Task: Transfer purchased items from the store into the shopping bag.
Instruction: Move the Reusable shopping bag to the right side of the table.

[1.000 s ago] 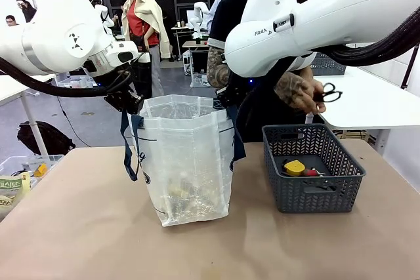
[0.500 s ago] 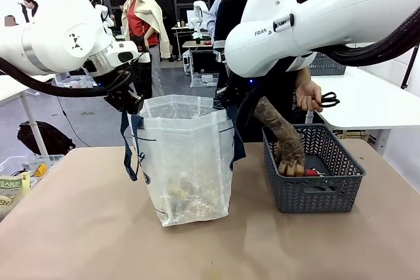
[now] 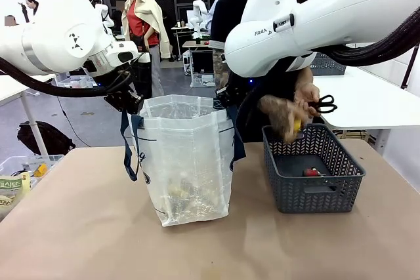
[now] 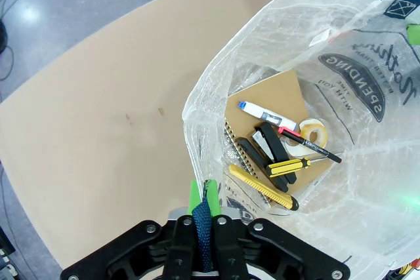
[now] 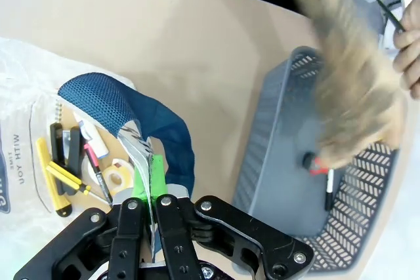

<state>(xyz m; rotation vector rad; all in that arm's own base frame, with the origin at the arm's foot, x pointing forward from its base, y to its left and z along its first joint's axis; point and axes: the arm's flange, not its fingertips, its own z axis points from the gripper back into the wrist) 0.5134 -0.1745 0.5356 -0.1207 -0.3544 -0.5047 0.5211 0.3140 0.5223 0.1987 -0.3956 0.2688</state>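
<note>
The translucent white shopping bag (image 3: 187, 162) stands open mid-table, held by both arms. My left gripper (image 3: 131, 104) is shut on its left navy strap (image 4: 202, 224), seen close in the left wrist view (image 4: 202, 201). My right gripper (image 3: 226, 100) is shut on the right navy strap (image 5: 164, 132) and bag rim (image 5: 152, 181). Inside the bag lie a notebook (image 4: 275, 96), a yellow cutter (image 4: 259, 187) and other small items. The grey slotted basket (image 3: 314, 191) holds a red-tipped item (image 3: 310, 172). A person's blurred hand (image 3: 283, 117) lifts a yellow item (image 3: 297, 124) above the basket.
The person's other hand holds black scissors (image 3: 325, 103) behind the basket. A clear bin with packets (image 3: 16, 178) sits off the table's left edge. Bare tan tabletop (image 3: 85, 227) lies in front of the bag and basket.
The person's hand reached into the basket, took the yellow item and raised it above the basket. Both arms and the bag have stayed still.
</note>
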